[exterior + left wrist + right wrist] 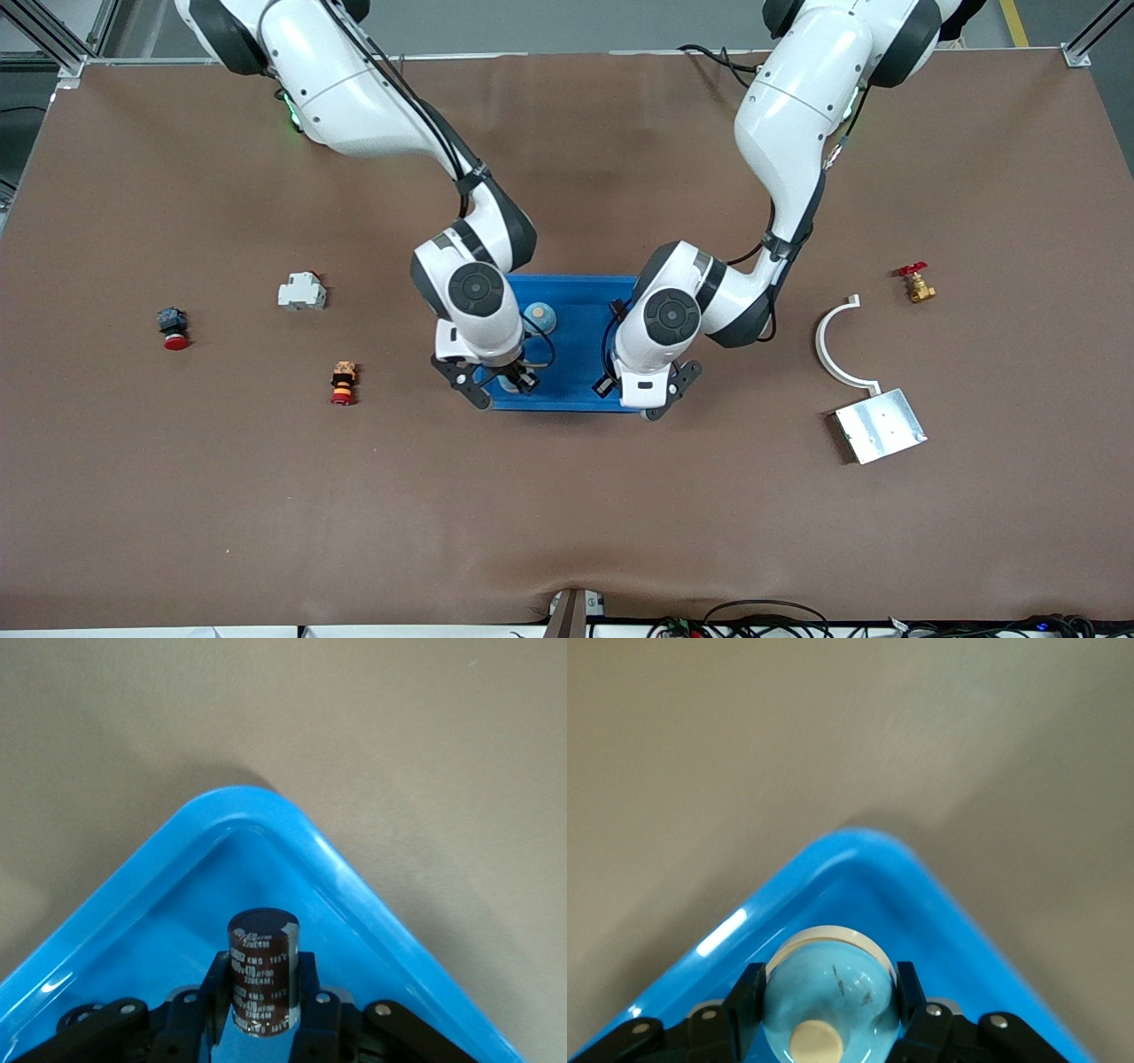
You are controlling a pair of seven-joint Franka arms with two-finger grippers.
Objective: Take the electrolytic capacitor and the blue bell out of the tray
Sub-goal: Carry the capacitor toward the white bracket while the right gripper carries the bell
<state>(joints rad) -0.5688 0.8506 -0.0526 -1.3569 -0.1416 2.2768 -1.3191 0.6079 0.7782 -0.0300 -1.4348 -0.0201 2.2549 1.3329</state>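
Capacitor and bell are both over the blue tray point(580, 354) at the middle of the table point(567, 496) in the front view, each hidden there by the left gripper point(640, 396) and right gripper point(496, 381). Left wrist view: jaws clamp the upright brown capacitor point(263, 970) over a tray corner. Right wrist view: jaws grip the light-blue bell point(828, 997) over another corner.

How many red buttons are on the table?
2, both toward the right arm's end: a black-bodied button, and an orange-bodied button nearer the tray and the camera.
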